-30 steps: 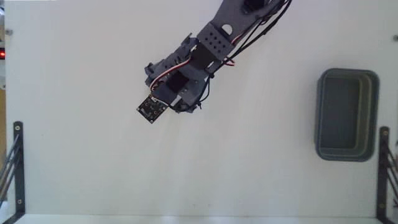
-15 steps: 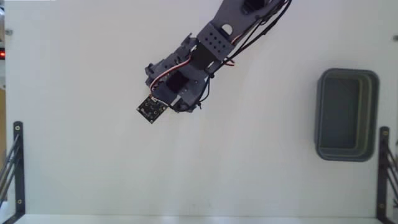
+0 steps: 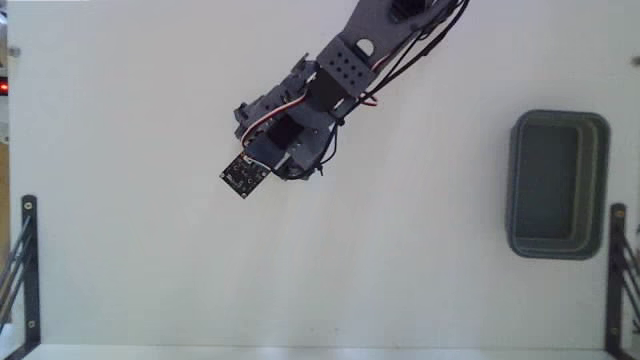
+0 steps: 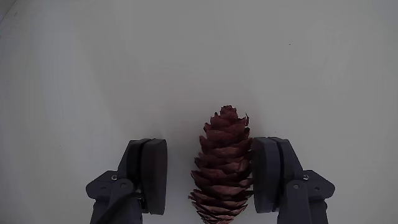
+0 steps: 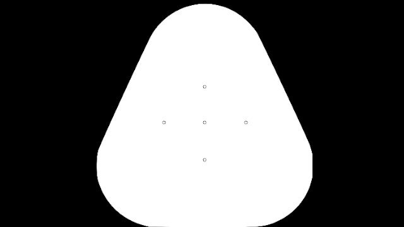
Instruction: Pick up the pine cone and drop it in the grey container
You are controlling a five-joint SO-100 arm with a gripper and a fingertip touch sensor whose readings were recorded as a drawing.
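Tool (image 4: 211, 180): spread apart, one finger on either side of the cone, right pad touching it, left pad clear of it.
Pine cone (image 4: 222, 163): lying on the white desk (image 4: 124, 62) between the fingers, tip pointing away from the tool.
Grey container (image 3: 557, 184): well apart from the tool, far right in the fixed view.
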